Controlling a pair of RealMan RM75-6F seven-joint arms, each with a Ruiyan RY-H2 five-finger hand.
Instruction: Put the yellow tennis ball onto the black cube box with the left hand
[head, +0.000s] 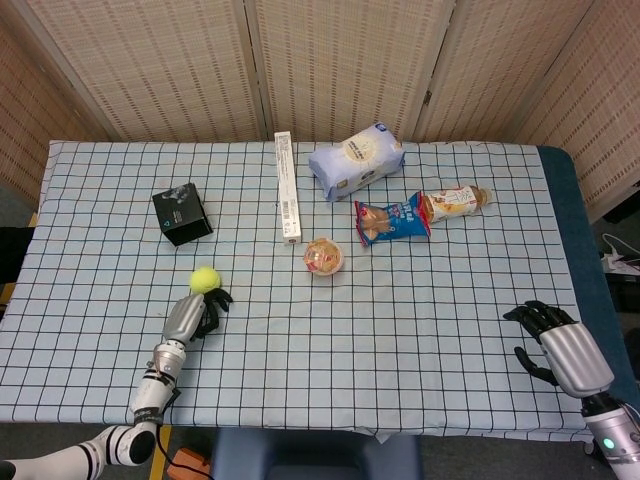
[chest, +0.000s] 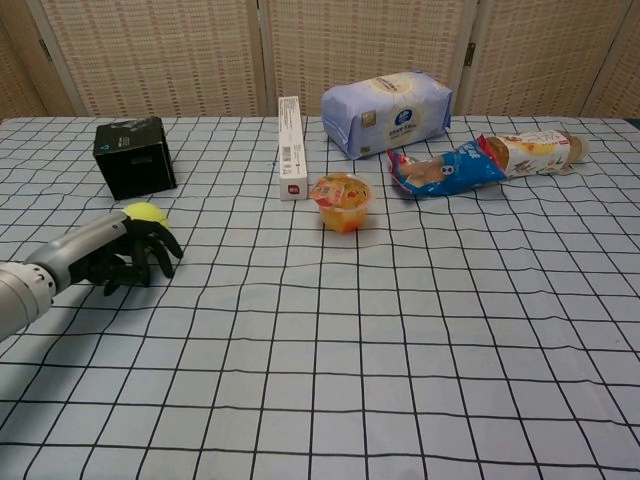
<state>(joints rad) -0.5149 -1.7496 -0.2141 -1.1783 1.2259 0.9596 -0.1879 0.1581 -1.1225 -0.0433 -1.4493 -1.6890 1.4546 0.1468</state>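
Observation:
The yellow tennis ball (head: 205, 279) (chest: 146, 212) lies on the checked cloth, on the left side of the table. My left hand (head: 192, 314) (chest: 110, 255) reaches in low from the near left, fingers spread and curled down. The ball sits just beyond its knuckles, touching or nearly touching them, not enclosed. The black cube box (head: 182, 213) (chest: 135, 157) stands farther back and slightly left of the ball. My right hand (head: 560, 345) hovers at the table's near right edge, fingers apart and empty, seen only in the head view.
A long white carton (head: 287, 187) (chest: 291, 147) lies right of the box. Right of it a pale blue bag (head: 356, 160) (chest: 387, 110), then a fruit cup (head: 324, 256) (chest: 342, 200), a blue snack packet (head: 392, 220) (chest: 445, 168) and a biscuit pack (head: 455, 201) (chest: 535, 152).

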